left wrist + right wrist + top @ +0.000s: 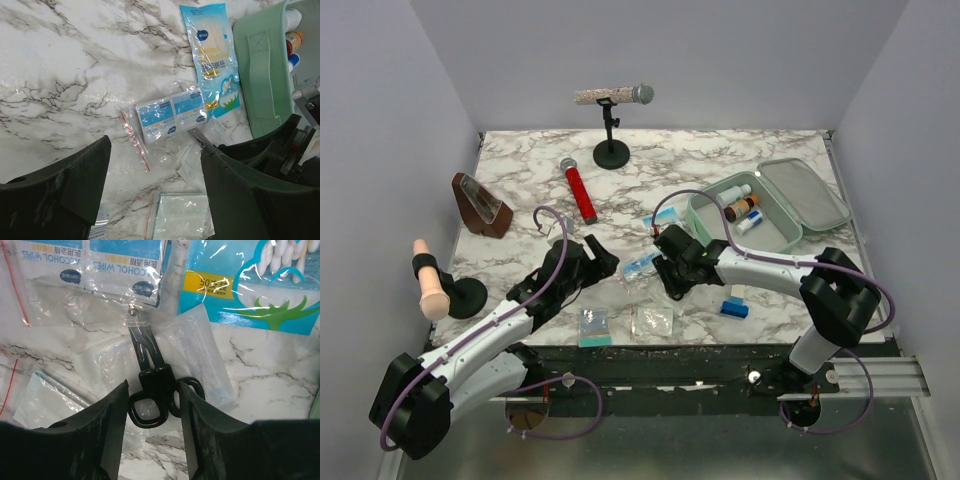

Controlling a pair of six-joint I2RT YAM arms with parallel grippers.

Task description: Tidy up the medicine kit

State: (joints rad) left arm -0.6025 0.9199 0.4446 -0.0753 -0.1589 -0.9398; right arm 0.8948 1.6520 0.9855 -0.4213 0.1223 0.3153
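Odds and ends on a white marbled table [520, 160]

A glittery microphone [613, 96] with a grey head lies level across a black stand [611, 152] near the far edge. A red microphone [579, 190] lies flat on the marble just in front of it, grey head pointing away. By the left edge stands a brown wooden wedge [480, 205] (a metronome, by its shape). Nearer still, a peach-coloured handle [428, 285] with a black band tilts out from a round black base [470, 297].
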